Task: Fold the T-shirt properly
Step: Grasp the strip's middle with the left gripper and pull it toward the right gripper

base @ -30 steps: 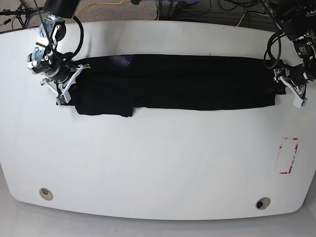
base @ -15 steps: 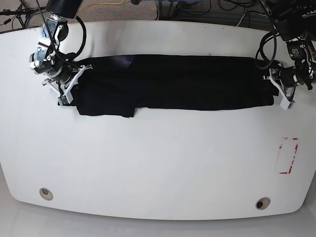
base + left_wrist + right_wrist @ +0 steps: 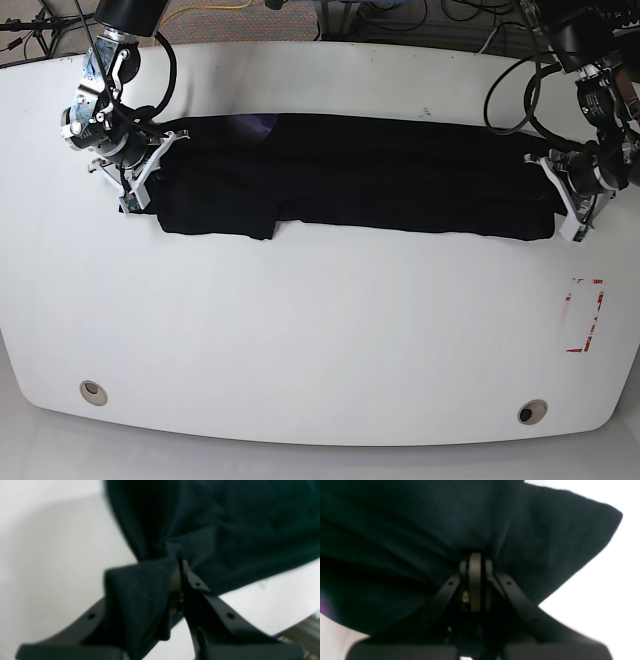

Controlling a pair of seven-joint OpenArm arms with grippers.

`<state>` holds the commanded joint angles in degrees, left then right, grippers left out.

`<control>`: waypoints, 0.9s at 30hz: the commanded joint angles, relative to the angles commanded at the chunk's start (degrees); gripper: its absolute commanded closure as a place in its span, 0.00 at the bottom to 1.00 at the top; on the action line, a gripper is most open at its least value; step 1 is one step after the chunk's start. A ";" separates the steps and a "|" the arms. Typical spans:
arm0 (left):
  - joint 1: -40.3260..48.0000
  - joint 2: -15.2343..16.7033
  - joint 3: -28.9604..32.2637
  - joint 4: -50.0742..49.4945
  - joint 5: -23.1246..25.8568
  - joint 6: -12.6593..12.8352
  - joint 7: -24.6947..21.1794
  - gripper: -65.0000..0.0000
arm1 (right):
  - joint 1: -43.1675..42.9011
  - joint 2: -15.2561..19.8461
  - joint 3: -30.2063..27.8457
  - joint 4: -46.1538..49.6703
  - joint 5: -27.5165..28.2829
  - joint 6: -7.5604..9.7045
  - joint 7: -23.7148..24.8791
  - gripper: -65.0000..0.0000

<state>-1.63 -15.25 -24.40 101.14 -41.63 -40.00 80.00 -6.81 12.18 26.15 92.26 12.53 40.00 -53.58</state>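
The black T-shirt (image 3: 360,175), stretched across the upper white worktop (image 3: 320,330), is clamped at opposite ends by the left end effector (image 3: 557,195) and right end effector (image 3: 150,165).

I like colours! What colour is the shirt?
Black. The T-shirt shows best in the base view.
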 joint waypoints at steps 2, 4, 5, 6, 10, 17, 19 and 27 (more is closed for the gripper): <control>0.09 0.35 2.99 2.81 -1.32 0.00 0.00 0.90 | 0.00 0.00 0.00 0.00 0.00 0.00 0.00 0.96; 0.00 0.62 6.33 4.84 -2.64 0.00 0.00 0.90 | 0.00 0.00 0.00 0.00 0.00 0.00 0.00 0.96; 0.00 0.97 8.18 5.36 -3.25 0.00 0.00 0.90 | 0.00 0.00 0.00 0.00 0.09 0.00 0.00 0.96; -0.18 2.02 9.58 5.45 -3.52 0.00 0.00 0.90 | 0.00 0.00 0.00 0.00 0.09 0.00 0.00 0.96; -1.85 6.24 12.40 5.45 -3.78 0.00 0.00 0.90 | -0.09 0.00 0.00 0.00 0.09 0.00 0.00 0.96; -4.31 13.45 14.86 1.93 -3.60 2.42 0.00 0.90 | -0.09 -0.09 0.00 0.00 0.09 0.00 0.00 0.96; -4.40 14.77 14.77 0.26 -3.60 3.21 0.00 0.90 | -0.18 -0.09 0.00 0.00 0.09 0.00 0.00 0.96; -5.27 16.97 14.68 -3.78 -3.60 6.11 0.00 0.89 | -0.18 -0.09 0.00 0.09 0.09 0.00 0.00 0.96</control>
<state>-6.90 1.71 -9.71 97.36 -45.23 -33.89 80.00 -6.99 12.09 26.15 92.35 12.62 40.00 -53.58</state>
